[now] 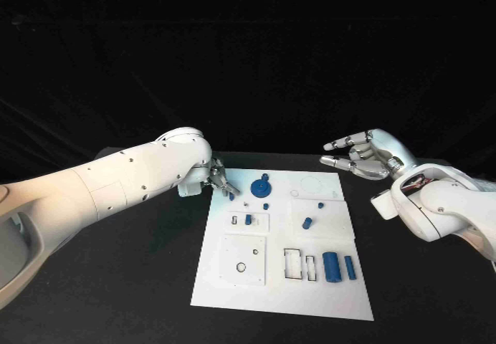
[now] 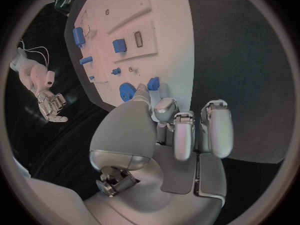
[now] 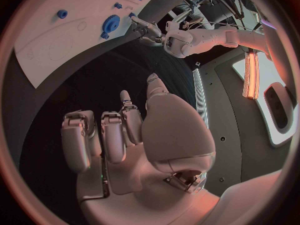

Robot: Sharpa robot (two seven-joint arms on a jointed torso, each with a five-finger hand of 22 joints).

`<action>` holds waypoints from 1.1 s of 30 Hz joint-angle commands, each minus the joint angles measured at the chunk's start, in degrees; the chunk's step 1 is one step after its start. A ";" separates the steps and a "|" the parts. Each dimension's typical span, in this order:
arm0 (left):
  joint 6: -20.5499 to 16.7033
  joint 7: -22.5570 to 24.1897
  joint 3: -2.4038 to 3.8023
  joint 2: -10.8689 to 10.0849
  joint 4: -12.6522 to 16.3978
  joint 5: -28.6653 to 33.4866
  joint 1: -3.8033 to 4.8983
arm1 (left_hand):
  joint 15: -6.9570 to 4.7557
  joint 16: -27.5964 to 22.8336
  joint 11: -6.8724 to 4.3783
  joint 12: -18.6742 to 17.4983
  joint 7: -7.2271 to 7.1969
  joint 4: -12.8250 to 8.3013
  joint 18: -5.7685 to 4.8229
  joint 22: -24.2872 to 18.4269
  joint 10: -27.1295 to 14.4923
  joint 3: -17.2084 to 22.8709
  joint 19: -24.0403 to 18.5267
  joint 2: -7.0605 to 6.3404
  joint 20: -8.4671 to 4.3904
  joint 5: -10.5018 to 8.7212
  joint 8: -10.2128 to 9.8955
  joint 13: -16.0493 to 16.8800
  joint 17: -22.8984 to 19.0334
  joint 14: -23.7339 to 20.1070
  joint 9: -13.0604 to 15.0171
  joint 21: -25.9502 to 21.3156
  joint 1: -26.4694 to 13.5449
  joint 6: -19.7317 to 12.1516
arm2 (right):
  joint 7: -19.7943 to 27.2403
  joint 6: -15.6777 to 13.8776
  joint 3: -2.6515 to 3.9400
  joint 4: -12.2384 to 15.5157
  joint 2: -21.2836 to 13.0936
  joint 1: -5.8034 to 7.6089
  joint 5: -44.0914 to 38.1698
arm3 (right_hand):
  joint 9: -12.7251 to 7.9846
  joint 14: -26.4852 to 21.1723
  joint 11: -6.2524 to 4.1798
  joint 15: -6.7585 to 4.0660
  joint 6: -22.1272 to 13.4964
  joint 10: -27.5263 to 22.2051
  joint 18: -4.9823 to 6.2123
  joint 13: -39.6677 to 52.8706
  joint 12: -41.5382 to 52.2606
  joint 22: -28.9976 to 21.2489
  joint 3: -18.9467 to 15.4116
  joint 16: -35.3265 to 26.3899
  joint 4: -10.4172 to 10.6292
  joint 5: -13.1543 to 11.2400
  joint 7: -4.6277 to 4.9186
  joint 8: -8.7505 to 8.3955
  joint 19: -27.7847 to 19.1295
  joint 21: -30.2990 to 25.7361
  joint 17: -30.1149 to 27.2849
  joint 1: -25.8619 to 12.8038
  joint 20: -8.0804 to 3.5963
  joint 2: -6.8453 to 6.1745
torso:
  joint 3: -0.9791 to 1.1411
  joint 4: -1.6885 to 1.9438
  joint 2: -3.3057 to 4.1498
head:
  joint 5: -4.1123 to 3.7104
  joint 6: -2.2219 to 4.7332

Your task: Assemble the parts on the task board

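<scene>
Left robot hand (image 1: 215,180) apparently empty beside task board (image 1: 233,283), no legible writing

You have the task board (image 1: 271,287) lying in the middle of the table (image 1: 124,301). On its far end sits a gear (image 1: 261,188); two cylinders (image 1: 332,266) lie side by side near its near right corner. The left hand (image 1: 219,181) hovers at the board's far left corner, the right hand (image 1: 364,155) beyond its far right corner.
</scene>
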 commanded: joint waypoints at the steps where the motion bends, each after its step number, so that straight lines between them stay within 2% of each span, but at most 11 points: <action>1: -0.28 0.51 0.00 0.21 -0.08 0.69 -0.01 | -0.48 0.18 -0.14 0.26 -0.19 0.01 0.17 6.64 0.27 0.26 1.63 -0.02 -0.53 0.11 0.17 -0.04 15.09 6.05 0.06 0.30 0.55 0.09 | 0.53 0.76 0.00 -0.02 0.09 -0.05 -0.22 | 0.08 4.97 0.20 0.15 -0.14 -0.21 0.60 6.99 -0.24 11.29 -0.27 -0.16 0.05 0.37 -0.28 0.02 3.93 -0.22 10.35 -0.45 0.26 0.32 | -0.01 -0.01 -0.02 | 0.08 -0.01; 18: 0.81 0.13 -0.02 0.55 -0.86 1.47 -0.03 | -0.54 0.18 -0.25 0.35 -0.35 -0.10 0.16 6.73 0.33 0.53 1.64 0.19 -0.59 0.11 0.88 -0.11 15.09 6.05 0.46 0.34 1.52 0.19 | 0.55 0.85 0.00 -0.03 0.15 -0.08 -0.22 | 0.08 4.97 0.20 0.15 -0.14 -0.21 0.60 6.99 -0.24 11.29 -0.27 -0.16 0.05 0.37 -0.28 0.02 3.93 -0.22 10.35 -0.45 0.26 0.32 | -0.03 -0.04 0.04 | 0.15 -0.10; 33: 1.42 0.08 -0.37 1.00 -1.31 1.66 -0.41 | -0.60 0.18 -0.35 0.49 -0.46 0.28 0.10 6.98 0.47 0.47 1.73 0.34 -0.66 0.08 1.48 -0.11 15.09 6.05 0.78 0.53 1.54 0.41 | 0.56 0.91 0.00 0.00 0.12 -0.10 -0.21 | 0.08 4.96 0.19 0.14 -0.16 -0.21 0.60 6.97 -0.26 11.27 -0.39 -0.21 0.00 0.50 -0.28 0.02 3.92 -0.24 10.29 -0.29 0.25 0.54 | -0.01 0.01 -0.04 | -0.11 -0.20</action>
